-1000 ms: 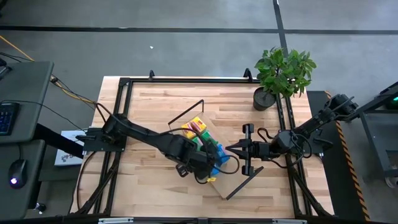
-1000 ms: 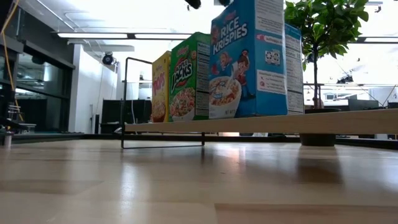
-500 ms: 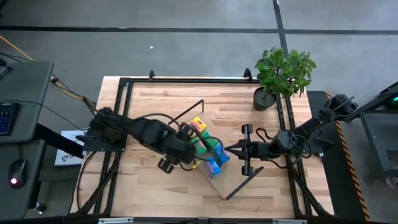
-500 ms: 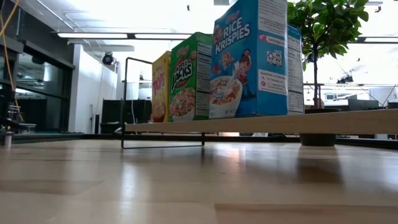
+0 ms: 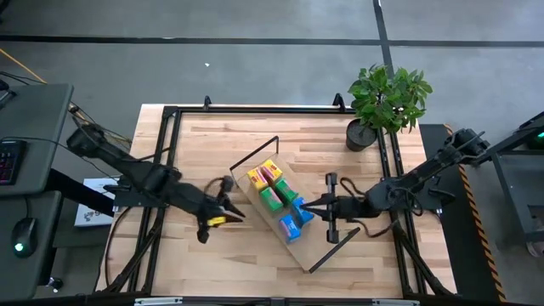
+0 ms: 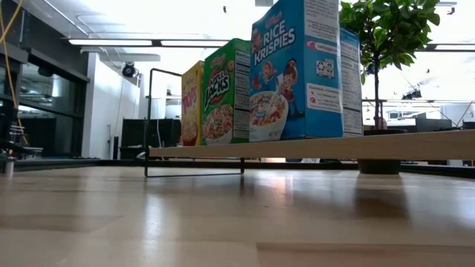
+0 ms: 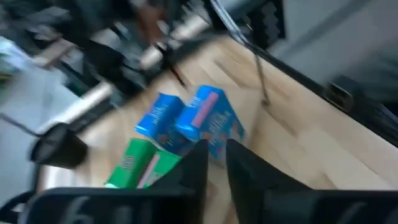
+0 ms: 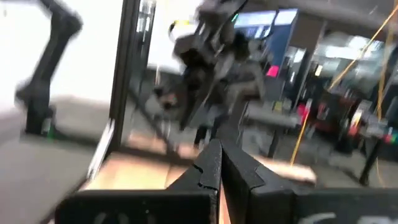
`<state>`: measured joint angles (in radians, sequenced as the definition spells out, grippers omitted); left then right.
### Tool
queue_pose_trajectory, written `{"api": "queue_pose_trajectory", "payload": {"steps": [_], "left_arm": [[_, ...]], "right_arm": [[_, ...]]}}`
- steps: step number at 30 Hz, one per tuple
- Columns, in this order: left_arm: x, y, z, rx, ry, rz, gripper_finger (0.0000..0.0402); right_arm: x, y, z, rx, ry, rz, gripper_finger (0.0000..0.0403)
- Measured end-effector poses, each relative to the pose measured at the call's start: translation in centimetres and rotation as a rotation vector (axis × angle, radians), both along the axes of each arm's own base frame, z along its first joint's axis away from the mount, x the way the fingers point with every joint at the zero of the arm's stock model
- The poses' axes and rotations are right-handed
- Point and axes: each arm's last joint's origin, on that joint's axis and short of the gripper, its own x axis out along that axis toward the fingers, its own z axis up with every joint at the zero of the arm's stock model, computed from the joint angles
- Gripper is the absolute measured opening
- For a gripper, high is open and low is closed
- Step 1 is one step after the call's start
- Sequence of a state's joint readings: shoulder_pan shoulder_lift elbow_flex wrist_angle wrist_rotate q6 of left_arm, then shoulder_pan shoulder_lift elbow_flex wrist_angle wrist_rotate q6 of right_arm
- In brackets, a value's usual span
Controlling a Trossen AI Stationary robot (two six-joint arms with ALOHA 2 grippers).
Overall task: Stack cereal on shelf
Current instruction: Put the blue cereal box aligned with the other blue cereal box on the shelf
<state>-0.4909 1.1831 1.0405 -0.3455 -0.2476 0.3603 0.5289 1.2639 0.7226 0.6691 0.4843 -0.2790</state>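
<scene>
The cereal stands in a row on the shelf (image 5: 297, 252), which lies diagonally across the middle of the table (image 5: 212, 136): in the high view a yellow box (image 5: 255, 177) with a red-topped one beside it, two green boxes (image 5: 272, 199) in the middle, and a blue box (image 5: 291, 227) with a second blue one just beside it at the end nearer the right arm. The low view shows them upright, front faces in line, on the raised board. No box is to be seen on the table off the shelf, so the stacking looks complete or nearly so, and the step in hand appears to be clearing away after the last placement. The left end effector (image 5: 223, 204) sits over bare table beside the shelf, apart from the boxes; its wrist view shows the two fingers (image 7: 198, 163) close together with only a narrow gap and nothing between them. The right end effector (image 5: 308, 204) is raised at the blue end of the row, fingers pressed shut and empty. What the next move seems to call for is little: each arm drawing back without brushing the upright boxes, which would tip easily, the right especially, being nearest them.
</scene>
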Motion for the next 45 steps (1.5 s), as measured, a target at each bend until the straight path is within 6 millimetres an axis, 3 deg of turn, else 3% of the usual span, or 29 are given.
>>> {"api": "queue_pose_trajectory", "payload": {"steps": [4, 10, 18, 25, 30, 45], "left_arm": [[-1.8, 1.0, -2.0, -0.07, -0.171, 0.127, 0.0006], [-3.3, 1.7, -3.9, -0.128, -0.346, 0.206, 0.0002], [-3.9, 1.9, -3.4, -0.155, -0.395, 0.216, 0.0001], [-3.9, 1.9, -3.4, -0.155, -0.391, 0.215, 0.0], [-3.9, 1.9, -3.5, -0.154, -0.39, 0.215, 0.0], [-3.9, 1.9, -3.5, -0.169, -0.387, 0.22, 0.0]], "right_arm": [[1.7, 1.0, 0.7, -0.041, 0.287, -0.006, 0.0], [3.8, 3.4, 1.7, -0.175, 0.61, 0.123, 0.0], [5.2, 6.6, 4.1, -0.13, 0.863, 0.251, 0.0], [6.4, 7.6, 2.3, -0.285, 1.086, 0.317, 0.0], [7.2, 7.2, 1.0, -0.321, 1.164, 0.354, 0.0], [8.4, 6.0, 1.0, -0.269, 1.144, 0.345, 0.0]]}}
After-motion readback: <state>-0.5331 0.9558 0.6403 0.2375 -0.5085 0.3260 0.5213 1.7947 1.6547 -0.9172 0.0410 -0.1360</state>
